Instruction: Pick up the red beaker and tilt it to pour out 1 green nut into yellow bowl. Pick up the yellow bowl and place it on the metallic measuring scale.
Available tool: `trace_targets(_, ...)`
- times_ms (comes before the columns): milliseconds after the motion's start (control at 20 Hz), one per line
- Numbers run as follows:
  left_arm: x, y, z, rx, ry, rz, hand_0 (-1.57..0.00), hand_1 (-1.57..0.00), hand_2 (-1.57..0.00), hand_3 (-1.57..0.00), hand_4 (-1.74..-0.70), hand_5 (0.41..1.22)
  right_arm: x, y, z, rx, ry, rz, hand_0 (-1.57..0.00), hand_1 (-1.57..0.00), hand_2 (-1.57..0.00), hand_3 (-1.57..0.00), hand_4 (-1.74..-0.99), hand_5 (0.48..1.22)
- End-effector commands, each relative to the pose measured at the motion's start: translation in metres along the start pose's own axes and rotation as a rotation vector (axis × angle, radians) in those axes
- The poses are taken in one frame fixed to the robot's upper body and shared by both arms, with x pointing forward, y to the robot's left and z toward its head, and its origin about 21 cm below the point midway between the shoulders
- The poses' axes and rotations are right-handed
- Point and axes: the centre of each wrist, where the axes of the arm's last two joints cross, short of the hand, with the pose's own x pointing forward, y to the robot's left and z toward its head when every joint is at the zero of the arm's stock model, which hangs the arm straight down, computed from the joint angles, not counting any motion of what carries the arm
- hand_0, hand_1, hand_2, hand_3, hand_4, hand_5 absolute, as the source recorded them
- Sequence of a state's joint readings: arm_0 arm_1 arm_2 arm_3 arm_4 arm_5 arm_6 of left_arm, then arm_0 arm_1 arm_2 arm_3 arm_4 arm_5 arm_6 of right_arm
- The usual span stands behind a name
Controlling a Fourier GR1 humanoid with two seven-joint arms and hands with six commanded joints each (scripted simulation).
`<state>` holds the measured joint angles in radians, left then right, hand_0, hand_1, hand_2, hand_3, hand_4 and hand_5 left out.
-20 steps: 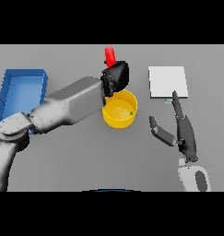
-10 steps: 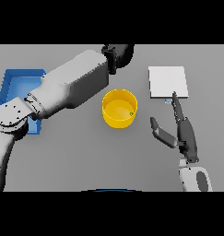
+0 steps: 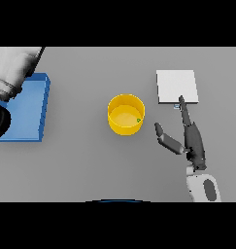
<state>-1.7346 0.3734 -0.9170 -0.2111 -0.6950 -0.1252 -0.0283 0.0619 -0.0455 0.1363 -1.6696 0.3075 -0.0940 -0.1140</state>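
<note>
grey table (image 3: 80, 165) bears yellow bowl (image 3: 126, 115).

A plain grey table (image 3: 80, 165) fills the view under even, soft light.

Even, flat light, soft faint shadows, no glare, slightly soft focus.

- The left arm (image 3: 15, 65) is cut off by the picture's left edge, above the blue tray (image 3: 29, 109); its hand is out of sight.
- The arm covers the tray's upper left corner and left rim.
- The green nut (image 3: 138, 120) inside the yellow bowl (image 3: 126, 115) is too small to tell its shape.
</note>
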Motion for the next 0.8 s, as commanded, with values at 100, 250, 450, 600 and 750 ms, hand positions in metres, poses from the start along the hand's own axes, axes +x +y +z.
trace_targets(100,-0.057,-0.023,0.010,0.003,0.167,0.340,-1.57,-1.57,-1.57,-1.39,-1.74,1.221,0.002,-0.001,-0.004,0.001,-0.017,-0.033,0.00,0.00,0.00,0.00,-1.129,0.625)
trace_targets(250,-0.100,-0.070,0.026,-0.001,0.316,0.636,-1.57,-1.57,-1.57,-1.48,-1.74,1.221,0.004,0.000,-0.007,0.024,-0.036,-0.105,0.00,0.00,0.00,0.00,-1.083,0.625)
trace_targets(450,-0.125,-0.146,0.051,-0.025,0.568,0.858,-1.57,-1.57,-1.57,-1.53,-1.74,1.221,-0.001,-0.004,-0.005,0.050,-0.039,-0.104,0.00,0.00,0.00,0.00,-1.126,0.651)
trace_targets(600,-0.131,-0.182,0.065,-0.058,0.756,1.008,-1.57,-1.57,-1.57,-1.55,-1.74,1.221,-0.002,-0.005,-0.005,0.055,-0.034,-0.104,0.00,0.00,0.00,0.00,-1.157,0.666)
trace_targets(750,-0.132,-0.211,0.077,-0.060,0.837,1.126,-1.57,-1.57,-1.57,-1.49,-1.74,1.221,-0.001,-0.003,-0.007,0.068,-0.055,-0.091,0.00,0.00,0.00,0.00,-1.181,0.687)
